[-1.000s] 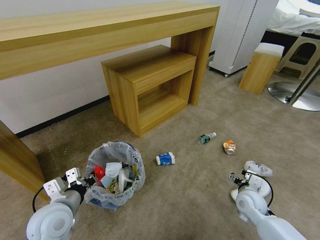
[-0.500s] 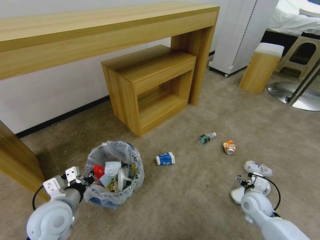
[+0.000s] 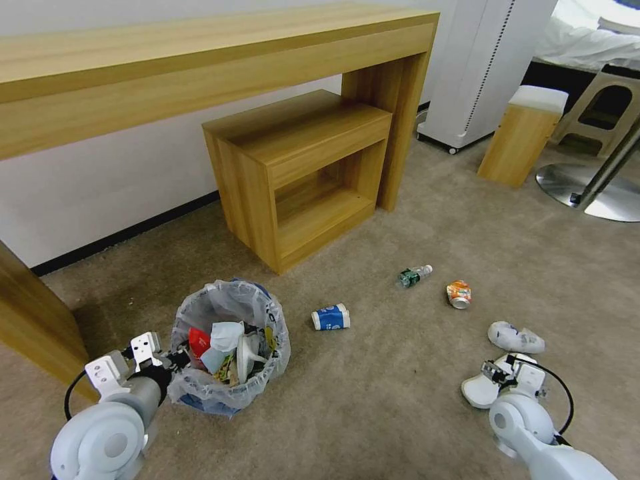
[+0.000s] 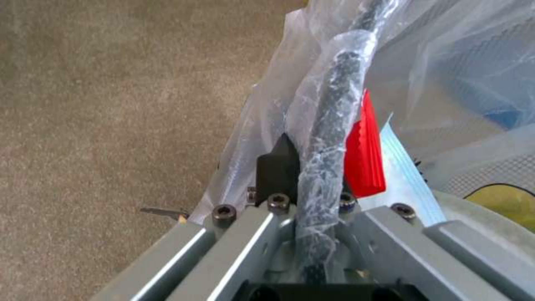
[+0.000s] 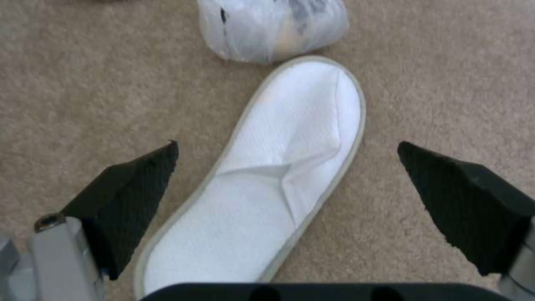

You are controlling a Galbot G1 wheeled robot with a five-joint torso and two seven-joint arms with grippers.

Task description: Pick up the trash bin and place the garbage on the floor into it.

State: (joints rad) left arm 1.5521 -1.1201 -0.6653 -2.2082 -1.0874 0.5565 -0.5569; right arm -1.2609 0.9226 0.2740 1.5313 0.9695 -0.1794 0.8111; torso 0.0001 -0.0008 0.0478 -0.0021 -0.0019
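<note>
A beige carpeted floor [image 3: 400, 400] stretches out under a long wooden worktop [image 3: 200, 60] and a low wooden cabinet [image 3: 300, 167]. On the carpet, towards the robot's left, is the trash bin [image 3: 230, 347], lined with a crinkled white bag and already holding a red packet, a mask and wrappers. The left claw [image 3: 175, 360] is clamped on the bin's near rim; the wrist view shows the bagged black edge [image 4: 329, 125] pinched between its jaws. Over on the right, a flat white slipper [image 5: 278, 175] lies on the carpet, with a second, bagged slipper [image 3: 517, 337] just beyond it. The right claw [image 5: 290, 200] hangs directly above the flat slipper, spread wide, one finger to each side and neither touching it. Further out lie a blue-white cup [image 3: 331, 317], an orange can [image 3: 459, 294] and a small bottle [image 3: 413, 275].
</note>
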